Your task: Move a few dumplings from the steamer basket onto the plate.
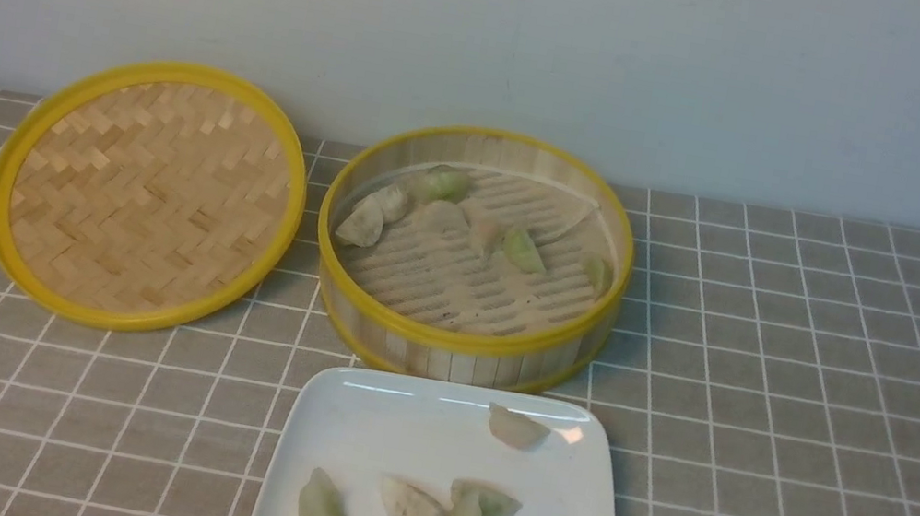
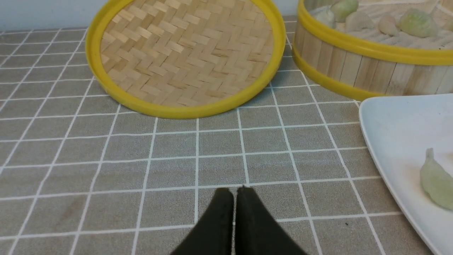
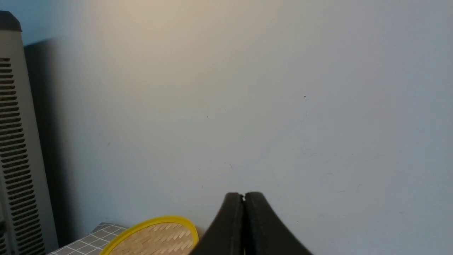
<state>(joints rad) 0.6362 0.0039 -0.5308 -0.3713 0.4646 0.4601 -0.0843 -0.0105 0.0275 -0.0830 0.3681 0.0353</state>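
Dumplings (image 1: 440, 219): several in basket (image 1: 457, 343), frame centre; five on plate (image 1: 357, 428), bottom centre; likely soft, light, slippery, tearable; pinch plump middle gently; left gripper (image 2: 235, 191), right gripper (image 3: 244, 197): jaws pressed together, empty.

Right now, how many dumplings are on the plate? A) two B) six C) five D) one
C: the plate holds five dumplings, four nearer its front edge and one alone near the steamer basket.
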